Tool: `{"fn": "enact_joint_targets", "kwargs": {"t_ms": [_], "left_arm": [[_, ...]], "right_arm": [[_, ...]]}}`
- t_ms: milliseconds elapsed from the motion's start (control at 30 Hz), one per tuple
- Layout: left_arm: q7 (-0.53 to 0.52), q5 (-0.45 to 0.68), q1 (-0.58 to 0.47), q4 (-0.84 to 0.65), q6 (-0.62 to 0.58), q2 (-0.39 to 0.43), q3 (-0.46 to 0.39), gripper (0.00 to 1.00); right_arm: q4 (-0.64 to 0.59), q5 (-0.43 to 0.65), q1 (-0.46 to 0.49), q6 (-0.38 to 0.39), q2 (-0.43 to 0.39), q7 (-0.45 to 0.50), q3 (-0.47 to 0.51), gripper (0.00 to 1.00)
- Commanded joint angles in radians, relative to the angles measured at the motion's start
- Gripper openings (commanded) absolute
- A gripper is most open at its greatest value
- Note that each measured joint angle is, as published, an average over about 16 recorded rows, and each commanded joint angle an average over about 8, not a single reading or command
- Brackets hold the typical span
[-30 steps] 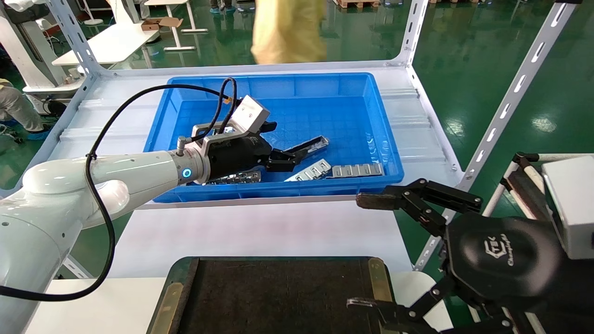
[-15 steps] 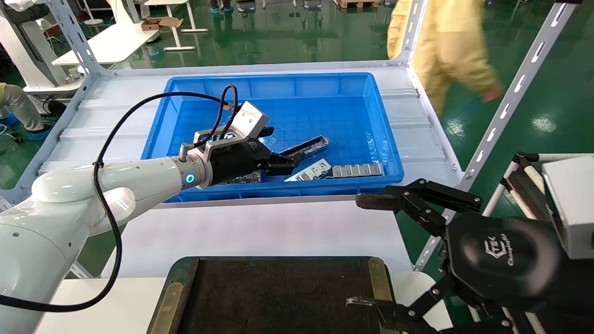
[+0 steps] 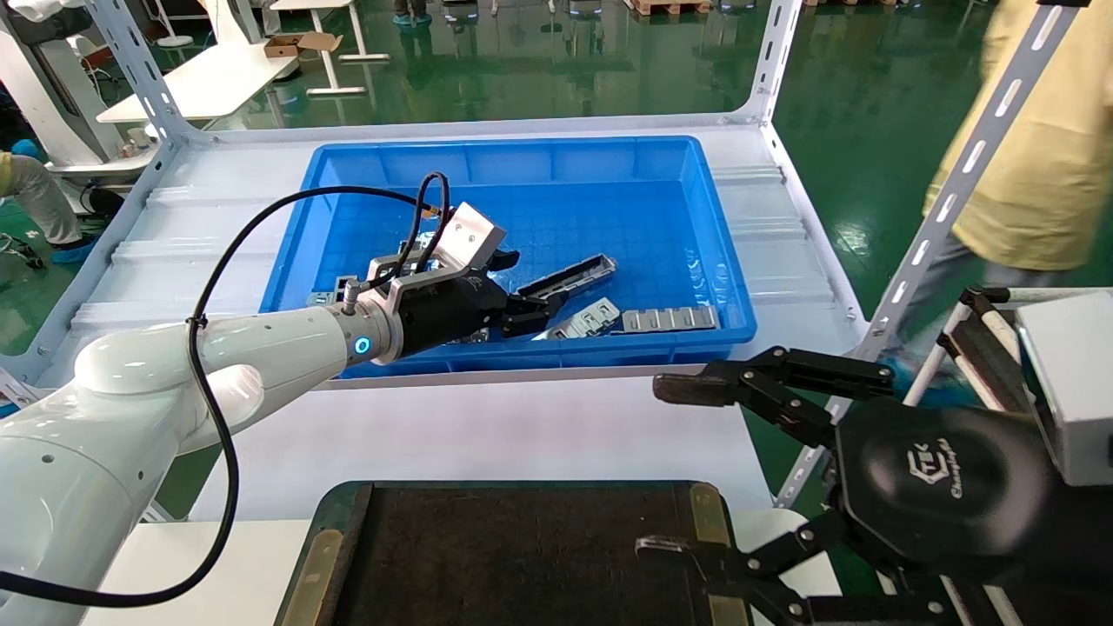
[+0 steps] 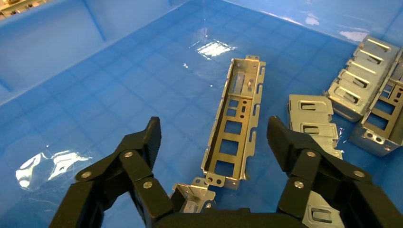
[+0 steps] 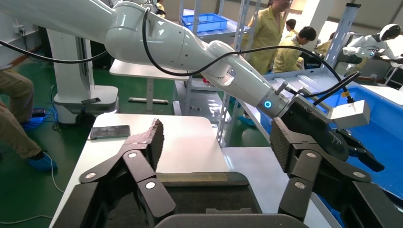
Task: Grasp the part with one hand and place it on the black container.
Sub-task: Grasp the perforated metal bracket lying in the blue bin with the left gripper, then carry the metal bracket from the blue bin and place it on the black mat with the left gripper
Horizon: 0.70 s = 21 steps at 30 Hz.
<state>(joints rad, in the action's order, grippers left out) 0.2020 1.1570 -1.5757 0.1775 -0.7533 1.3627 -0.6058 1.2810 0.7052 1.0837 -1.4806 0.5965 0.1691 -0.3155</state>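
Risk: the left gripper (image 4: 214, 137), released and straddling the part (image 4: 235, 126) (neighbouring plates (image 4: 311, 118) lie close), may snag one when closing; the right gripper (image 3: 687, 469) idles agape.

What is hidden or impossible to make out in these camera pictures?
- Head view: the left end effector covers the near end of the part.
- Head view: the bottom edge cuts off the black container; the open right end effector overlaps its right corner.
- Left wrist view: the picture's edge cuts off the plates in the blue bin.
- Right wrist view: the part is not visible.
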Motion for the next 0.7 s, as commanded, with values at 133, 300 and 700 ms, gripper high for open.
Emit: {"fn": "enact_joint_targets", "kwargs": {"t_ms": [133,300,700], "left_arm": [[-0.009,-0.017,0.004,0.004,0.012,0.0,-0.018,0.0],[-0.014,-0.034,0.006,0.007,0.02,-0.001,-0.036,0.0],[-0.02,-0.077,0.003,0.007,0.031,-0.003,-0.071,0.0]], "right_arm": [[0.0,0.0,0.0,0.0,0.0,0.0,0.0,0.0],[0.0,0.0,0.0,0.0,0.0,0.0,0.0,0.0],[0.0,-0.001,0.0,0.0,0.0,0.0,-0.001,0.0]]}}
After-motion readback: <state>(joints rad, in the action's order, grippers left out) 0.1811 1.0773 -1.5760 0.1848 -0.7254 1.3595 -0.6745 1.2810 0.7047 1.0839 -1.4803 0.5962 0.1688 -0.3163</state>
